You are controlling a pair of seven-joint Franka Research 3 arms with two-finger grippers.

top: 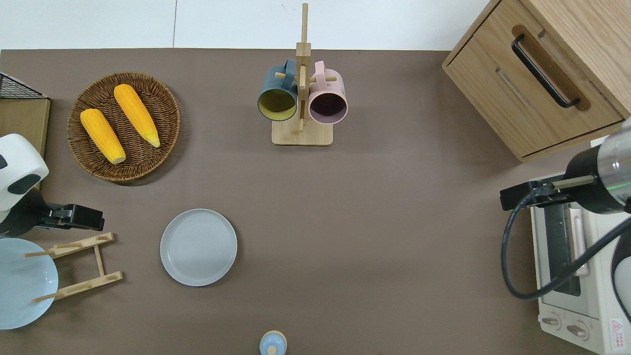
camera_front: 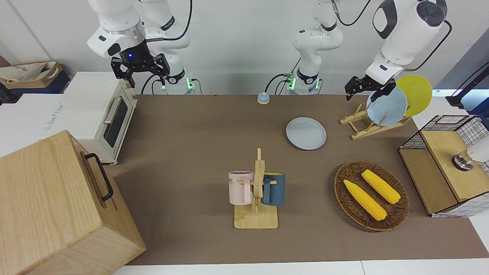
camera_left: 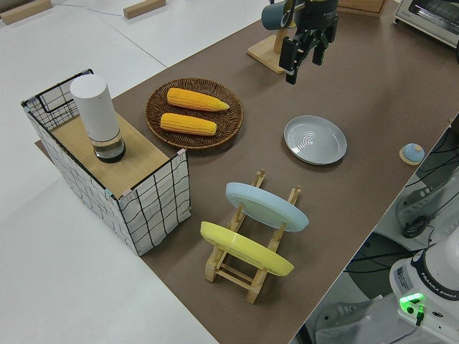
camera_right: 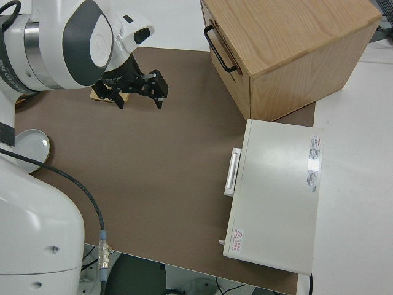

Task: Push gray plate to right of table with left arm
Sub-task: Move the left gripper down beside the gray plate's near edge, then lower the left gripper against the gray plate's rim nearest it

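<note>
Gray plate (top: 198, 247) lies flat on the brown table (top: 384, 207), between the wooden plate rack (top: 79, 266) and the small bell (top: 272, 343), untouched, so by the look of it the push has not begun. Left gripper (top: 89, 219) hangs in the air above the rack's edge, well apart from the plate, its jaws spread open and holding nothing. Everything is left to do: come down beside the plate's rim and slide it toward the toaster oven (top: 577, 276). Right arm is parked.
</note>
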